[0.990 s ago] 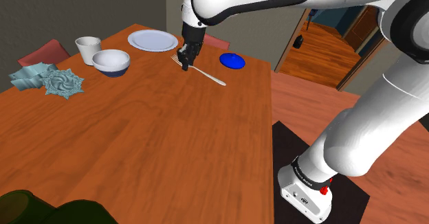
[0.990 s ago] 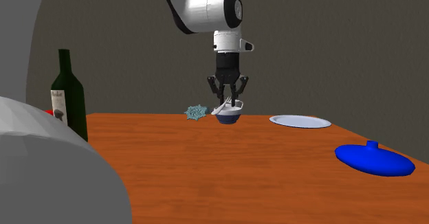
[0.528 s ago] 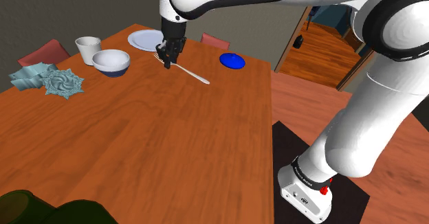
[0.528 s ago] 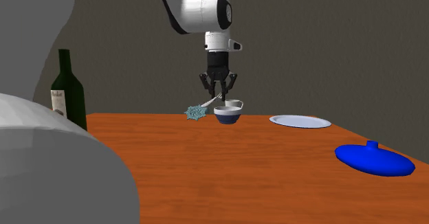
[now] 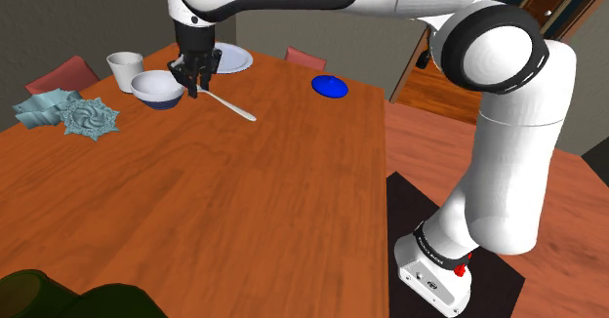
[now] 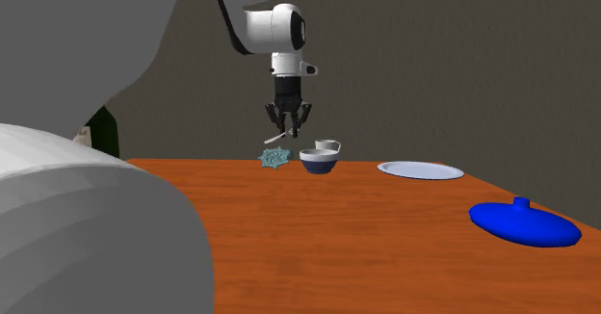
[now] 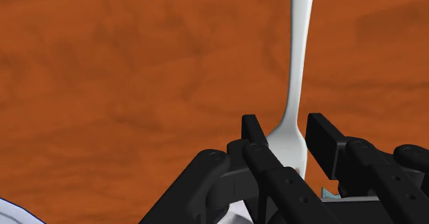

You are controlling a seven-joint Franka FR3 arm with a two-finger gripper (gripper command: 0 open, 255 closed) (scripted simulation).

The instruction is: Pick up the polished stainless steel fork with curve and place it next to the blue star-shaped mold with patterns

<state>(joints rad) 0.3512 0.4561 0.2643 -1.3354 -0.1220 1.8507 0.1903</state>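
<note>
Hand (image 6: 287, 127): pointed straight down at the end of a long reach of the arm and hung clear above the table (image 5: 244, 199), fingers (image 7: 256, 145) clamped on the tine end of the fork (image 7: 297, 64).
Fork: pale, held aloft, handle slanting away from the hand.
Bowl (image 5: 158, 89): white with a blue base, stood just beside the hand.
Star-shaped mold (image 5: 90, 118): teal, lay on the table beyond the bowl, well apart from the fork.

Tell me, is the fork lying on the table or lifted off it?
Lifted. The gripper is shut on the fork near its head, and the second exterior view shows it hanging clear above the table.
</note>
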